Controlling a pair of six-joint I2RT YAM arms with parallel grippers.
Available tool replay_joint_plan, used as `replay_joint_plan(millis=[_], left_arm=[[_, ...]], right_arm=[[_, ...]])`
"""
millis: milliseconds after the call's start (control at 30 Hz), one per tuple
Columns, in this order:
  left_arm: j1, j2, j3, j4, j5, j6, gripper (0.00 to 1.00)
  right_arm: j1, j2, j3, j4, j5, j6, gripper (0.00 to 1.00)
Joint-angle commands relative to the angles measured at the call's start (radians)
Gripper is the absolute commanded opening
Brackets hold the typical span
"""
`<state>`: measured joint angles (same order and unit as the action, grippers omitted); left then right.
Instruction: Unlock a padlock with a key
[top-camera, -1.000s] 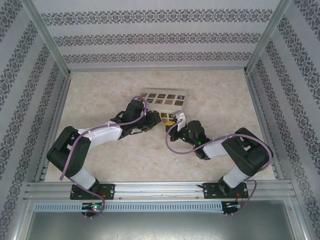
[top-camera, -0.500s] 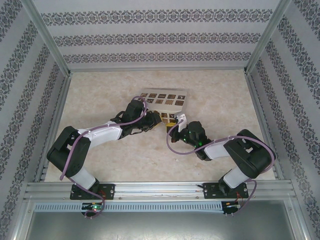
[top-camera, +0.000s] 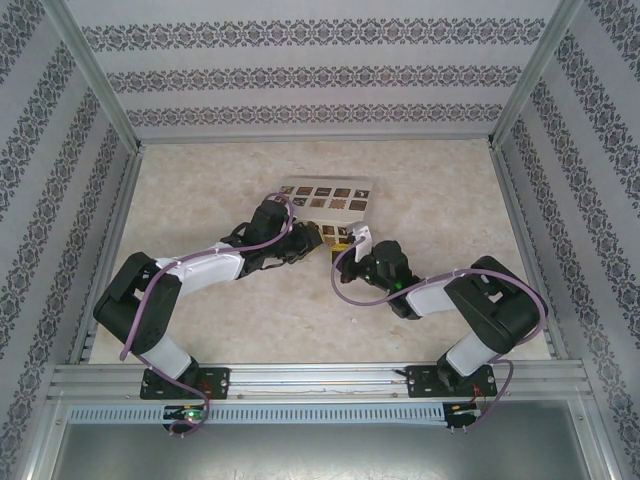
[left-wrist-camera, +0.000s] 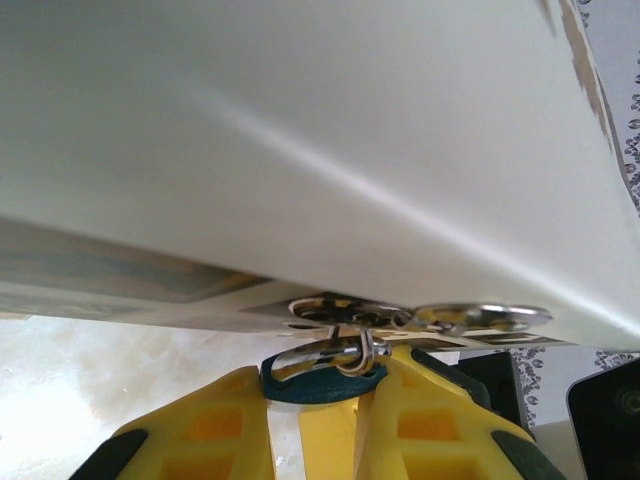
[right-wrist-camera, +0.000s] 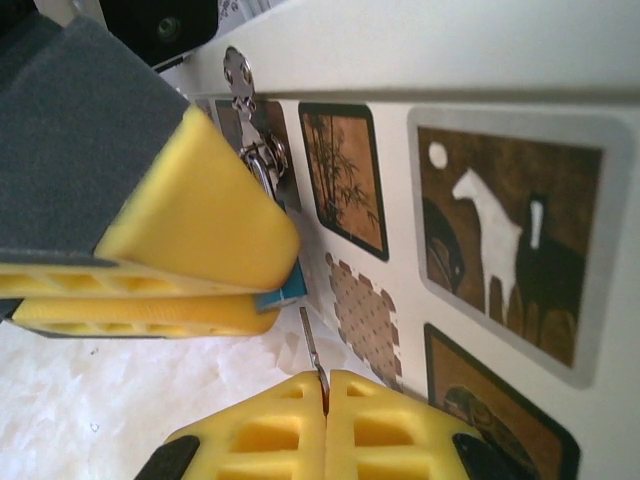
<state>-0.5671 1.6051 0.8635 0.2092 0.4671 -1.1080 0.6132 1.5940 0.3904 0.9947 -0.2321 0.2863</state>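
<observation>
My left gripper (left-wrist-camera: 325, 375) is shut on the blue padlock (left-wrist-camera: 310, 388), its yellow fingers (left-wrist-camera: 190, 435) pinching the body from both sides. The silvery shackle (left-wrist-camera: 315, 357) hooks through the metal hasp (left-wrist-camera: 400, 316) under the cream box (left-wrist-camera: 320, 140). In the right wrist view my right gripper (right-wrist-camera: 326, 385) is shut on the thin dark key (right-wrist-camera: 310, 345). The key's blade points at the blue padlock (right-wrist-camera: 288, 290) and its tip stands a short gap away from it. From above, the left gripper (top-camera: 318, 238) and the right gripper (top-camera: 352, 245) meet just in front of the box (top-camera: 330, 196).
The cream box with dark picture squares (right-wrist-camera: 500, 230) lies close on the right of the key. The left gripper's yellow fingers (right-wrist-camera: 190, 230) and its dark body crowd the space on the left. The marbled tabletop (top-camera: 430, 190) has metal rails (top-camera: 520, 230) at its sides.
The right wrist has stayed in place near the box. Both grips look the same and the left arm has stayed put.
</observation>
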Motion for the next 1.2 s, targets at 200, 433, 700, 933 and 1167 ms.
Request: replay_joint_plan(millis=[200, 433, 700, 933, 1167], left_arm=[[0.004, -0.04, -0.008, 0.044, 0.059, -0.003, 0.16], [0.016, -0.056, -0.016, 0.034, 0.05, 0.001, 0.17], [0.034, -0.096, -0.035, -0.009, 0.014, 0.042, 0.19], [0.056, -0.161, -0.054, -0.059, -0.05, 0.103, 0.28], [0.082, -0.294, -0.116, -0.153, -0.212, 0.246, 0.45]], right_arm=[[0.012, 0.02, 0.029, 0.088, 0.035, 0.029, 0.0], [0.005, -0.002, -0.011, 0.088, 0.072, 0.028, 0.0], [-0.004, -0.013, -0.015, 0.063, 0.07, 0.025, 0.0], [-0.05, -0.063, 0.014, -0.049, 0.042, 0.06, 0.0], [-0.12, -0.11, 0.191, -0.353, -0.07, 0.067, 0.0]])
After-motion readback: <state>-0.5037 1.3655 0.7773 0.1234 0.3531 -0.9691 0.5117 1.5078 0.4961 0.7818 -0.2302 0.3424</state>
